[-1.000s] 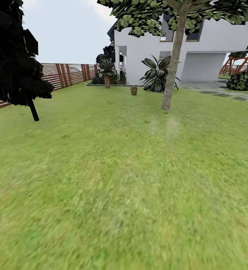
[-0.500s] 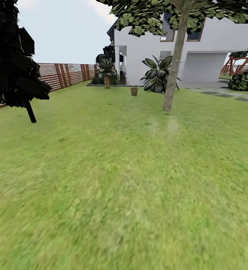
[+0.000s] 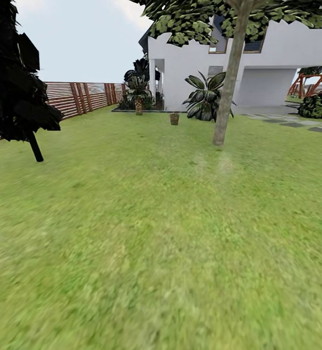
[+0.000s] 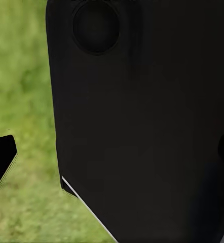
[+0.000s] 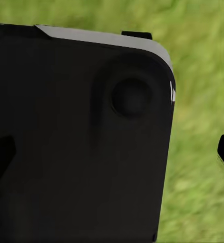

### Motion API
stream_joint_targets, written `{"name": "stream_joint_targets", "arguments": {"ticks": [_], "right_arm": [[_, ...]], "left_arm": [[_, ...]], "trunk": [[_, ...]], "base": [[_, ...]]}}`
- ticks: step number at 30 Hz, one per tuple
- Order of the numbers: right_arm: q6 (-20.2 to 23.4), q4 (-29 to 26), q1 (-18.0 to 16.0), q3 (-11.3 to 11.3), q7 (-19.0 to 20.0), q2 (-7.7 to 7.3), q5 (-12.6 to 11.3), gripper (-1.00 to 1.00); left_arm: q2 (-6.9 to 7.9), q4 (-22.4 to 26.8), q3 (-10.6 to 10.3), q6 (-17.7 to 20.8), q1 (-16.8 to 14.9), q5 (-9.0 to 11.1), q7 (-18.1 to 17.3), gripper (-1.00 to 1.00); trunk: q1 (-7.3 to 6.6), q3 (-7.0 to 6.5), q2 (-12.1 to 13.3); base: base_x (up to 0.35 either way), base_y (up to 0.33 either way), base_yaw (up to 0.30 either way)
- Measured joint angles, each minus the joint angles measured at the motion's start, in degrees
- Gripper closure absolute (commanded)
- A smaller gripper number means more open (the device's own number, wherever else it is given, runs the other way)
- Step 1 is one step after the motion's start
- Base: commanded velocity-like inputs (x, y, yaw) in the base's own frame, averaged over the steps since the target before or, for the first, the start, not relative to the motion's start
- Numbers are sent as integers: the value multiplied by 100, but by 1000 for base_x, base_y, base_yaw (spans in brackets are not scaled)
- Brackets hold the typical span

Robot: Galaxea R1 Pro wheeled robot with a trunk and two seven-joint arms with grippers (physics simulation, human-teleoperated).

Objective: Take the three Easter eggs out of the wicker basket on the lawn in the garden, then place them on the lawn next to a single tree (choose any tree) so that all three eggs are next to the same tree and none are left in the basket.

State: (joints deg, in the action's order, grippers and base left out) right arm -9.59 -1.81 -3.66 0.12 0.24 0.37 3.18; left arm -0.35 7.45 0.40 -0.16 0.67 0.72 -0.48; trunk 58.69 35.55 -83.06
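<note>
Nearest, both wrist views show a black slab of the robot's own body with blurred grass beside it; a dark tip juts in at the edge of each view, perhaps part of the fingers, but I cannot tell how far either arm's fingers stand open, nor whether they hold anything. In the head view the lawn (image 3: 146, 243) spreads bare and wide from the bottom edge; a dark-leaved thin tree (image 3: 20, 78) stands at the left, a pale-trunked tree (image 3: 227, 92) rises right of centre in the middle distance. Beyond it, a little left of that trunk and near the white house (image 3: 273, 68), sits the wicker basket (image 3: 174, 118), small and upright on the grass; the eggs are too far off to make out. The basket lies almost straight ahead, well apart from both arms, so neither arm is clearly nearer; my judgement is that a long drive forward comes before any reach; the brown fence (image 3: 83, 97) runs along the left.
</note>
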Motion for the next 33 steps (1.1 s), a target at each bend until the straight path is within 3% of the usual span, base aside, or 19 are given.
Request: {"name": "stream_joint_targets", "arguments": {"ticks": [33], "right_arm": [[0, 0, 0, 4, 0, 24, 8, -100]], "left_arm": [[0, -1, -8, 0, 3, -6, 0, -100]], "trunk": [[0, 0, 0]], "base": [[340, 0, 0]]}}
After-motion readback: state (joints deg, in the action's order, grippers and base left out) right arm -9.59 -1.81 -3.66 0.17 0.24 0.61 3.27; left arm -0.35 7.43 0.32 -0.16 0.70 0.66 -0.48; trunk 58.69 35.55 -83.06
